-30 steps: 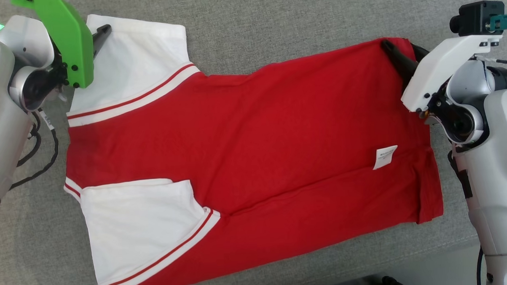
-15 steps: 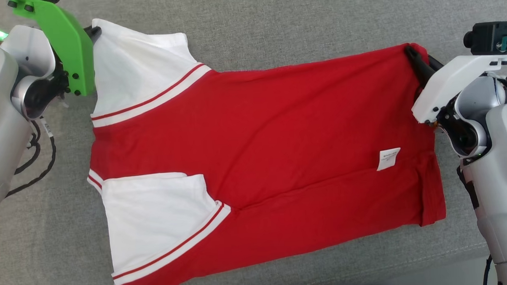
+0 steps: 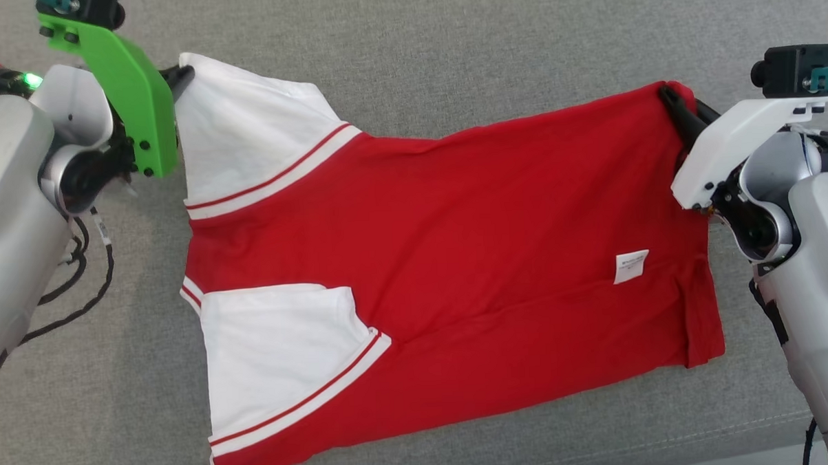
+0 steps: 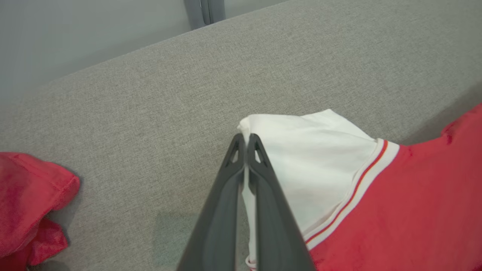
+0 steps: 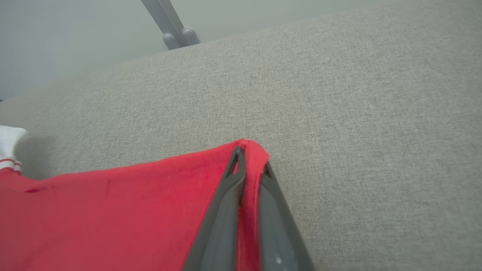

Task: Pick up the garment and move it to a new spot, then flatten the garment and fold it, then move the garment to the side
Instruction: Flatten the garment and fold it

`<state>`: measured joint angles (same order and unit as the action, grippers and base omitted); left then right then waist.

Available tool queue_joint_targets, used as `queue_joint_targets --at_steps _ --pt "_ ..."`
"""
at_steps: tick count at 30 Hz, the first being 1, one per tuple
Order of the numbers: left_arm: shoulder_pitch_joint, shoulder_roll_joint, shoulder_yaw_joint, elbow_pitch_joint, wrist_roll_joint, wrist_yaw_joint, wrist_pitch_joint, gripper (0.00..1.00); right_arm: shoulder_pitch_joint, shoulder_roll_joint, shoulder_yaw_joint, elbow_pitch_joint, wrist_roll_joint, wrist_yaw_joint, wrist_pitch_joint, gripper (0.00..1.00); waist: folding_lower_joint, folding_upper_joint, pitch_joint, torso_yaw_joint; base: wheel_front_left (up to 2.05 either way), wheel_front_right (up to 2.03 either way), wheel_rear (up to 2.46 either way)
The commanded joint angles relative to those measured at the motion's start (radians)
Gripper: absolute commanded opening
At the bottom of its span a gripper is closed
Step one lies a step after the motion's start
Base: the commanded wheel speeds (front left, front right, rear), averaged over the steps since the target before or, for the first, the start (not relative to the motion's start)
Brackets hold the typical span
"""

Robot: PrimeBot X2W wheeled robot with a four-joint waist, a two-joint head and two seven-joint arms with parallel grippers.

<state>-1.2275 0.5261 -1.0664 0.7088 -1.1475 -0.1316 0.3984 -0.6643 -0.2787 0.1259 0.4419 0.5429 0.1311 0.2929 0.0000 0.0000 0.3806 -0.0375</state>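
The left gripper (image 3: 182, 74) gripped the garment (image 3: 456, 245) by its sleeve (image 3: 245, 142) at 10 o'clock; the right gripper (image 3: 667, 94), its hem corner (image 3: 647, 107) at 2 o'clock. Folding likely: draw both evenly toward 6 o'clock.

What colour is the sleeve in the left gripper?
White sleeve; left wrist view shows it best.

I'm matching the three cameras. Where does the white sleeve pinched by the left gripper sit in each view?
Head view: white sleeve upper left, its corner in the left gripper.
Left wrist view: centre, just right of that gripper's tips.
Right wrist view: a white sliver at the left edge.
Shared landmark: the red shirt body adjoining it.
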Motion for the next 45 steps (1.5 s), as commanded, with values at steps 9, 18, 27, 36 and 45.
queue_joint_targets --at_steps 9,18,27,36,45 --pt "0.108 0.081 -0.072 -0.136 -0.108 0.002 0.064 0.0 0.122 -0.082 0.061 0.035 0.053 -0.001 -0.014 0.0 0.0 0.0 -0.195 0.026 0.0 0.0 0.0" --pt "0.215 0.174 -0.144 -0.313 -0.212 0.002 0.198 0.0 0.202 -0.142 0.176 0.039 0.082 0.0 -0.004 0.0 0.0 0.0 -0.274 0.044 0.0 0.0 0.0" --pt "0.29 0.225 -0.173 -0.439 -0.294 0.005 0.326 0.0 0.184 -0.237 0.314 0.057 0.117 -0.001 0.027 0.0 0.0 0.0 -0.283 0.056 0.0 0.0 0.0" --pt "0.337 0.229 -0.185 -0.497 -0.332 0.026 0.393 0.0 0.124 -0.315 0.461 0.062 0.163 -0.001 0.057 0.0 0.0 0.0 -0.255 0.06 0.0 0.0 0.0" --pt "0.375 0.198 -0.194 -0.482 -0.334 0.033 0.412 0.0 0.087 -0.357 0.575 0.071 0.252 -0.001 0.105 0.24 0.0 0.0 -0.239 0.054 0.0 0.0 0.0"
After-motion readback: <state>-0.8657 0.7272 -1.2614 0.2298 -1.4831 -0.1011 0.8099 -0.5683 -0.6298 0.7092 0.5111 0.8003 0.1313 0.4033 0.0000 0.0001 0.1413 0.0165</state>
